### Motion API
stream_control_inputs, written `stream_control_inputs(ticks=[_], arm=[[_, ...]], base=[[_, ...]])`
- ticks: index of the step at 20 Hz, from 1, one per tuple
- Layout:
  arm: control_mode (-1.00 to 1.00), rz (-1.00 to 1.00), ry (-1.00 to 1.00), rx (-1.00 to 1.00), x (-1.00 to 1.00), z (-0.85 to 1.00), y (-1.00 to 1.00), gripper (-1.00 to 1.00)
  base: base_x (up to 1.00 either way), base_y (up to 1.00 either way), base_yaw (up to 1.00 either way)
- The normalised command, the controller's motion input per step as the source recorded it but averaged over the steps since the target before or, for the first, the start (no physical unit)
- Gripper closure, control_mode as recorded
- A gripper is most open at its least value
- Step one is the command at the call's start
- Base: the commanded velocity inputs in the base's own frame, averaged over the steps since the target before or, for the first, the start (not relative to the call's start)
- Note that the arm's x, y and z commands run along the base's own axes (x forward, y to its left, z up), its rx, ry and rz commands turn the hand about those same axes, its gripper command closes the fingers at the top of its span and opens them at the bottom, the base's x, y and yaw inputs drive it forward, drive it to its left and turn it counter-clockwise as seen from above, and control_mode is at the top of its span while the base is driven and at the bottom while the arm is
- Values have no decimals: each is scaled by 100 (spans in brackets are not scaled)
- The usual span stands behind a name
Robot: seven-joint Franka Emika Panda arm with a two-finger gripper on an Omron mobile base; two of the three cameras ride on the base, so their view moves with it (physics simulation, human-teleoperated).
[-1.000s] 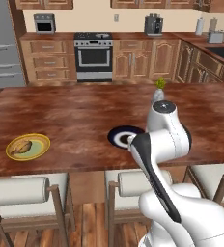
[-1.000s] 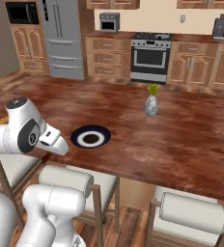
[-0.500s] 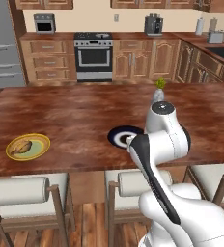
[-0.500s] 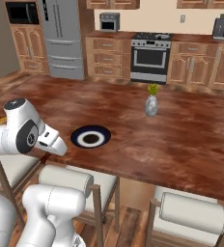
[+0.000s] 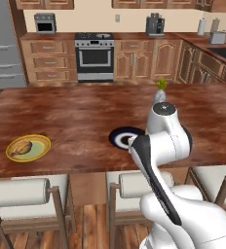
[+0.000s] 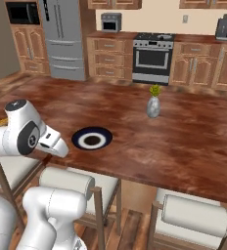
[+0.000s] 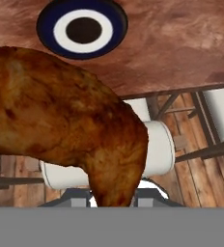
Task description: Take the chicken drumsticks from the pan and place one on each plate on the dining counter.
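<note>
Gripper clamped on dark drumstick, short of the blue plate (empty). Risk: thin-end grip slips and it drops off the counter edge onto a stool.

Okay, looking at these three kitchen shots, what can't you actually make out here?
- Gripper: in the hand view the dark drumstick covers the gap between the fingertips.
- Blue-rimmed plate: in the left base view the arm hides its right edge.
- Yellow plate: the pale drumstick on it is too small for detail.
- Stove: too far to tell whether a pan sits on it.
</note>
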Motion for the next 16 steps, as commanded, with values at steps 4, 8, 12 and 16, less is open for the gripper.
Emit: stream_control_inputs(ticks=[4, 8, 12, 16], arm=[[-100, 3, 6, 1, 84, -6, -36, 100], [-100, 9, 8, 2, 97, 0, -24, 100], [-100, 11, 13, 3, 100, 0, -8, 100], [-100, 7, 9, 0, 95, -1, 0, 100]], base=[[0, 0, 0], [0, 0, 0], [0, 0, 0], [0, 0, 0]])
